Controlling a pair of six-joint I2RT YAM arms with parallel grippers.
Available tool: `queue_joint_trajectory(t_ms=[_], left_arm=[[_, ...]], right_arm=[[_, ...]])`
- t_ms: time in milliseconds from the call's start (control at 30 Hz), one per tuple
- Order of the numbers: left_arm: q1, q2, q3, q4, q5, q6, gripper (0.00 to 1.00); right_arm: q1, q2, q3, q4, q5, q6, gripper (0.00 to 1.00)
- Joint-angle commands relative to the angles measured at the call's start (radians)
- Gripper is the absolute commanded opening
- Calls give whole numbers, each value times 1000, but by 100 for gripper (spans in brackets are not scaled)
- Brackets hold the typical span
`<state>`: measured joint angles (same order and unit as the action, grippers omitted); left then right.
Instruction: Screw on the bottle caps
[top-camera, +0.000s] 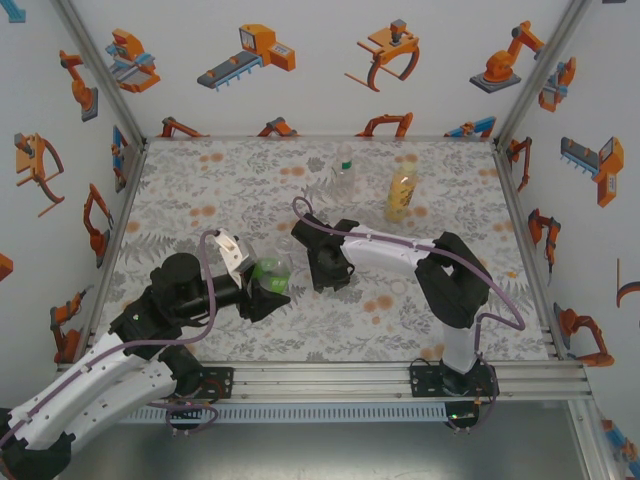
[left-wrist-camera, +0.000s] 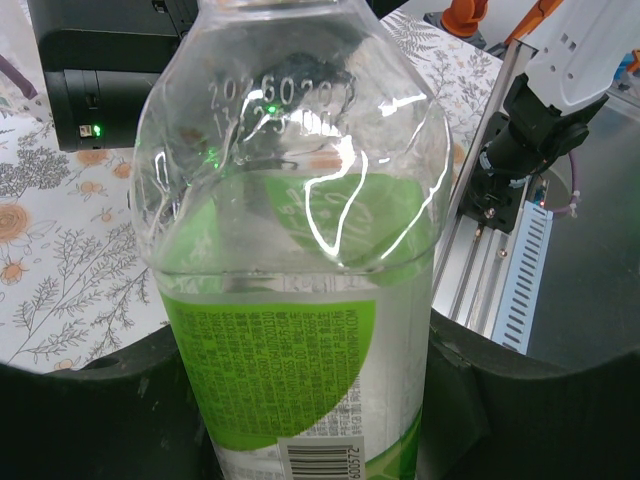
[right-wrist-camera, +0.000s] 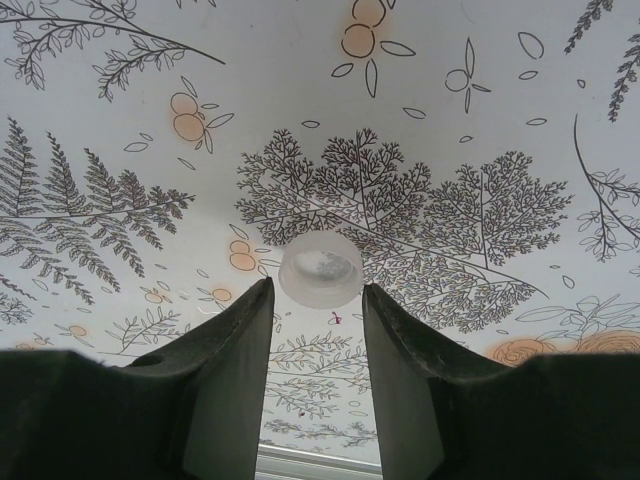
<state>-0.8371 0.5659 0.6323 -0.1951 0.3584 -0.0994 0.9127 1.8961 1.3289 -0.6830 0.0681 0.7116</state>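
- The whitish cap (right-wrist-camera: 320, 268) lies on the flowered table (right-wrist-camera: 450, 120), right at the tips of the right claw (right-wrist-camera: 318, 288). Its lower half sits between the two dark fingers (right-wrist-camera: 225, 380).
- The right claw stands narrow, with a gap about as wide as the cap. Whether the fingers already press on the cap or only stand beside it cannot be told.
- The left claw (top-camera: 268, 288) is closed around the green bottle (left-wrist-camera: 300, 300), which it holds by the body at the height of the green label.
- In the left wrist view the neck of the green bottle is cut off by the upper edge, so its mouth is not seen.
- In the top view the right claw covers the place where the cap lies.
- The clear bottle (top-camera: 343, 172) and the amber bottle (top-camera: 402, 192) stand upright near the far edge of the table, near each other and well apart from both claws.
- The tops of these two bottles are too small to make out.
- It is not clear whether any bottle has liquid in it.
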Motion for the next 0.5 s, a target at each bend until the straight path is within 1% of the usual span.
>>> queue_joint_trajectory(t_ms=[0, 333, 467], left_arm=[[4, -8, -9, 22, -2, -6, 0], [4, -10, -9, 18, -7, -6, 0], [4, -9, -9, 19, -8, -7, 0]], right_arm=[[8, -2, 23, -2, -2, 18, 39], [8, 7, 12, 8, -11, 20, 38], [8, 13, 13, 4, -11, 20, 40]])
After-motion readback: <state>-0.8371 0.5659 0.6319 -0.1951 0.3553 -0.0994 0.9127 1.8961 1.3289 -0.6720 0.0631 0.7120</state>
